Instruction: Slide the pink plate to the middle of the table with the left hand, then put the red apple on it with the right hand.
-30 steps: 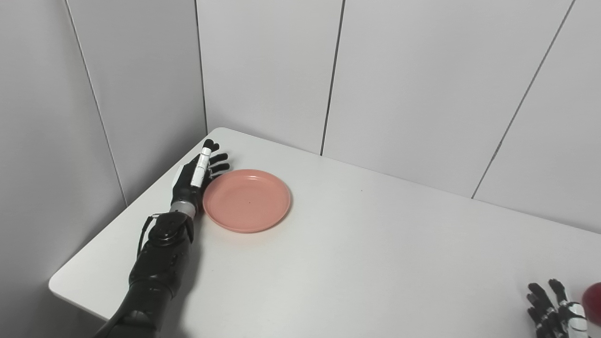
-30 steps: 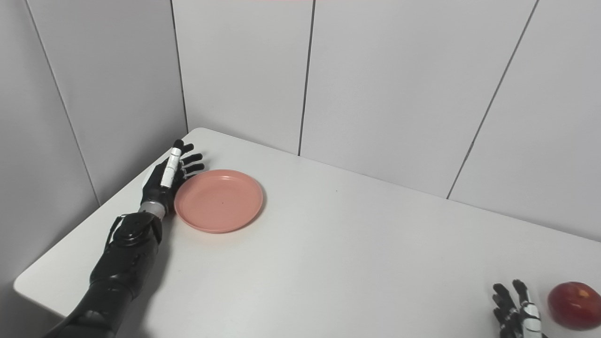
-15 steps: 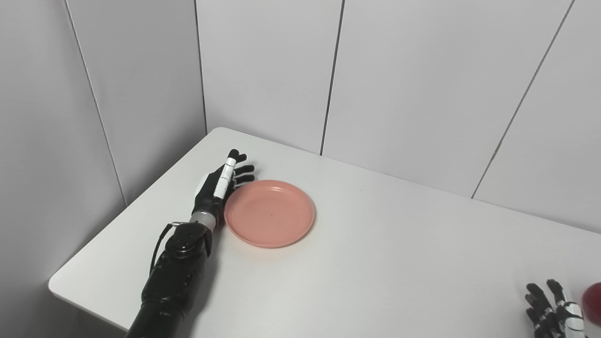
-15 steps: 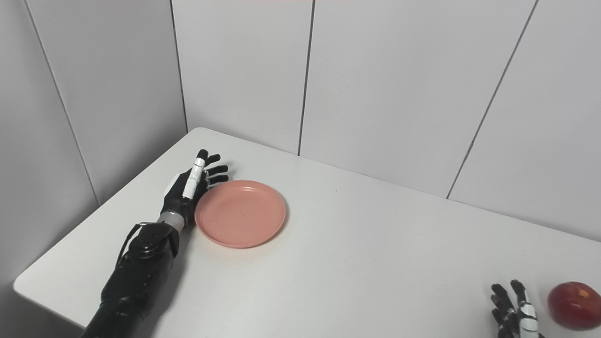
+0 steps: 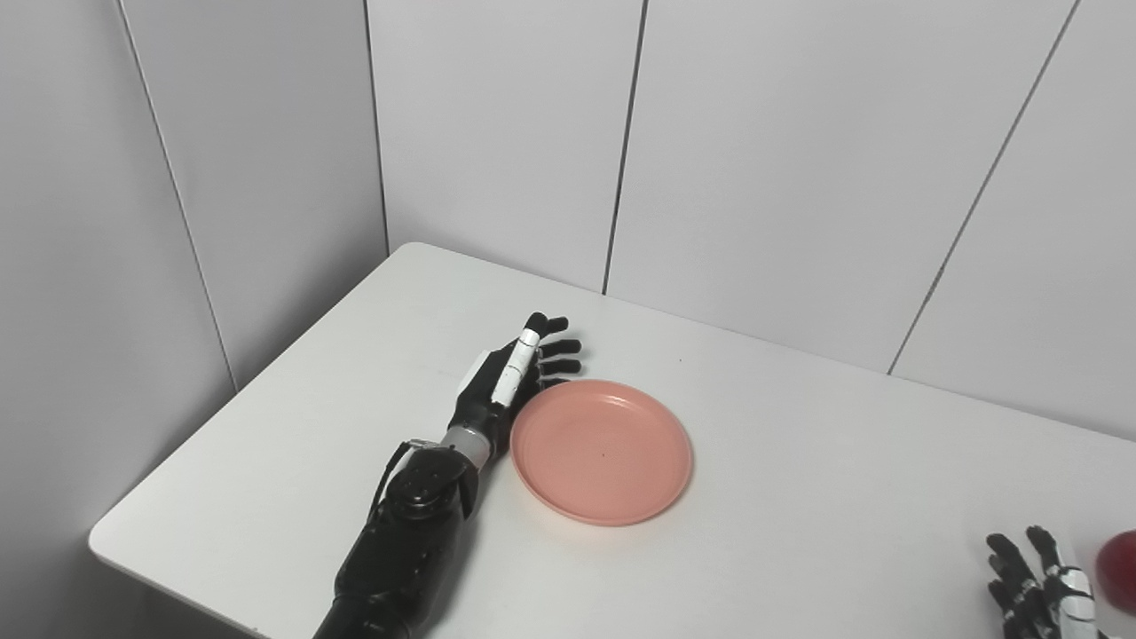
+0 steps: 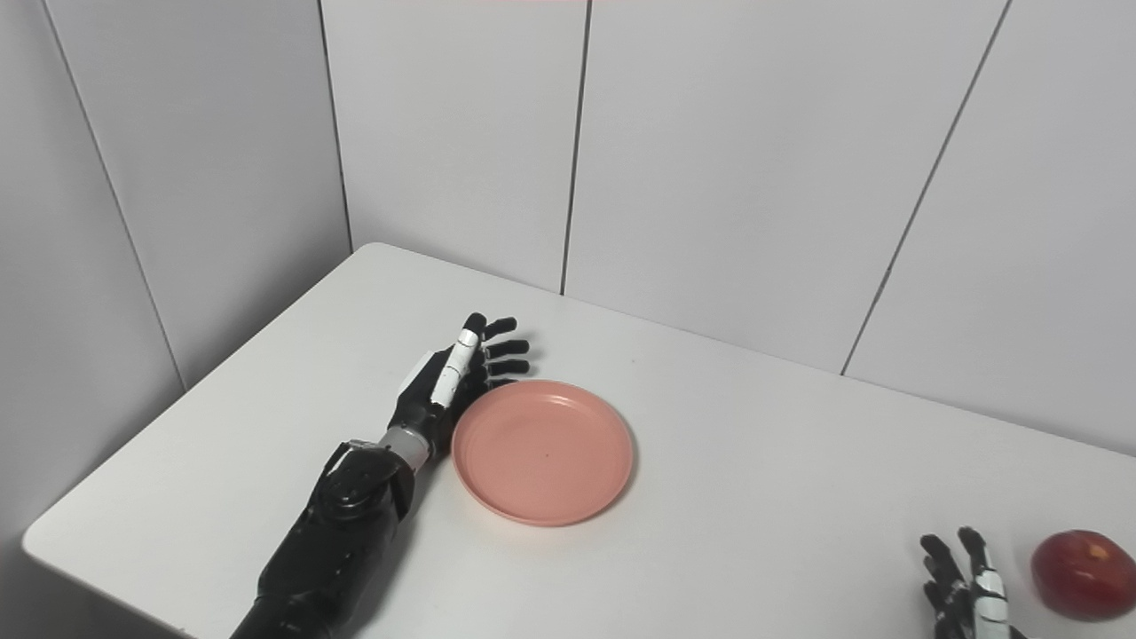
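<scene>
The pink plate (image 5: 602,451) lies flat on the white table (image 5: 799,497), left of its middle. My left hand (image 5: 513,380) stands on edge with its fingers spread, open, pressed against the plate's left rim. The red apple (image 6: 1081,574) rests on the table at the front right, cut off by the frame edge in the left eye view. My right hand (image 6: 963,590) sits just left of the apple at the bottom edge, fingers spread and open, a small gap between it and the fruit.
Grey panelled walls close the table's back and left sides, meeting at the far left corner. The table's front left corner (image 6: 40,537) drops off near my left forearm (image 6: 342,524).
My left hand has pushed the plate rightward and toward me, from near the left edge toward the table's middle. The right hand and apple have stayed put.
</scene>
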You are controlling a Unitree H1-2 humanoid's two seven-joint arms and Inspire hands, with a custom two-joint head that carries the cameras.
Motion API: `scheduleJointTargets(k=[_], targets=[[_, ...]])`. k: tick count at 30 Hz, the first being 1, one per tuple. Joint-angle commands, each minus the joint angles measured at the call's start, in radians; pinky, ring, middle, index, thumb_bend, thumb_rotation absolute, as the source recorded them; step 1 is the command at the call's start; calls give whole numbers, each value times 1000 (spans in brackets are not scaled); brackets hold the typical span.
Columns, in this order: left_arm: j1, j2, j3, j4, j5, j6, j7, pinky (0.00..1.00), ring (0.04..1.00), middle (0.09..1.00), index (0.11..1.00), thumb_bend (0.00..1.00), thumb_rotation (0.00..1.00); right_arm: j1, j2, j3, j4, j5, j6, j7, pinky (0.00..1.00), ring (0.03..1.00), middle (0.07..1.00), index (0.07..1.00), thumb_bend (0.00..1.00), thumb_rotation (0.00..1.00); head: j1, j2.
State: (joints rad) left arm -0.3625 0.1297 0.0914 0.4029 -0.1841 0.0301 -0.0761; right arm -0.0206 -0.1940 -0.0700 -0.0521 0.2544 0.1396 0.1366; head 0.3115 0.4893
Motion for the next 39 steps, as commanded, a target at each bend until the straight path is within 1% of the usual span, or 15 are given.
scheduleJointTargets(k=[1,6,11,13,15,16,17,18,19,22,26,27,28,33,39], targets=[[-13,-24,-26,13,12,13,-17,651,714,752,797,810,937,-6,10,18,-5,-4,38,13,1000,980,928,1000,666,1000,-5,3],[-10,-52,-64,-4,18,24,-42,633,702,742,789,834,919,-10,13,22,17,-12,16,17,1000,981,935,1000,703,1000,-36,17],[3,-77,-96,-49,20,67,-54,636,702,739,793,828,905,-22,17,25,76,-21,-51,29,1000,957,915,1000,744,1000,-89,38],[11,-85,-108,-70,23,80,-61,643,705,743,794,800,917,-27,20,26,104,-26,-81,33,1000,939,907,993,771,1000,-108,47],[20,-90,-115,-88,24,93,-65,647,710,748,798,786,924,-31,25,28,120,-32,-97,34,1000,929,900,982,798,1000,-135,57],[24,-89,-118,-96,23,99,-68,649,711,749,799,786,921,-32,29,30,123,-36,-100,34,1000,926,899,976,808,1000,-163,67],[27,-90,-120,-100,22,102,-70,654,713,753,801,787,917,-34,32,31,128,-39,-104,34,1000,922,899,972,820,1000,-163,67],[30,-90,-121,-103,20,104,-74,658,715,755,802,788,912,-35,36,33,130,-46,-105,31,1000,917,898,968,826,1000,-194,76],[33,-92,-123,-105,20,107,-75,660,718,758,802,789,911,-37,41,35,132,-52,-104,28,1000,911,894,964,830,1000,-199,77],[45,-100,-122,-121,13,125,-76,672,726,766,802,793,916,-41,58,44,125,-72,-95,18,1000,897,886,954,852,1000,-255,92],[51,-110,-128,-139,13,143,-81,678,733,779,809,792,921,-43,81,55,108,-103,-79,-2,1000,888,883,950,853,1000,-300,102],[51,-112,-131,-141,14,145,-83,681,736,782,813,789,927,-44,87,57,105,-109,-78,-7,1000,886,881,948,854,1000,-300,102],[50,-113,-134,-143,15,147,-85,681,738,785,815,784,935,-45,95,60,102,-119,-79,-14,1000,881,875,944,848,1000,-321,106],[46,-128,-141,-151,12,164,-90,683,739,789,821,769,948,-50,120,75,90,-147,-68,-35,1000,879,872,941,841,1000,-356,114],[35,-149,-152,-133,19,162,-92,686,741,795,823,756,942,-53,131,86,84,-159,-63,-47,1000,872,859,933,881,1000,-369,121]])
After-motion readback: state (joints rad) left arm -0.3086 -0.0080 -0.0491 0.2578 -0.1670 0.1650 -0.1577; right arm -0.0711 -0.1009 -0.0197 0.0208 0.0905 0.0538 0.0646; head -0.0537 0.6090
